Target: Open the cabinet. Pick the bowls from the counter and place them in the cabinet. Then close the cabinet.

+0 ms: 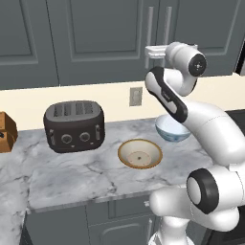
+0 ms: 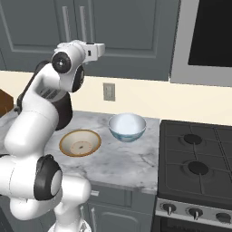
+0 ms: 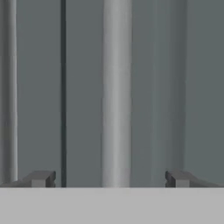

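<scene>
Silver bar handle (image 3: pixel 116 92) stands centred between the fingertips (image 3: pixel 43 178), gripper (image 3: pixel 110 179) spread wide, nothing clamped. Second handle (image 3: pixel 9 87) at far left, door seam between them. Hand raised against the cabinet (image 1: pixel 95 33), level with the lower ends of the handles. Doors shut: opening not yet done, grasp on the handle looks like the step in hand. Both bowls wait on the marble counter (image 1: pixel 72 177), well below the hand: cream bowl (image 1: pixel 139 153) nearer the front edge, blue-patterned bowl (image 1: pixel 171 129) behind and right. Toaster (image 1: pixel 74 125) left of them. Placing and closing all remain.
</scene>
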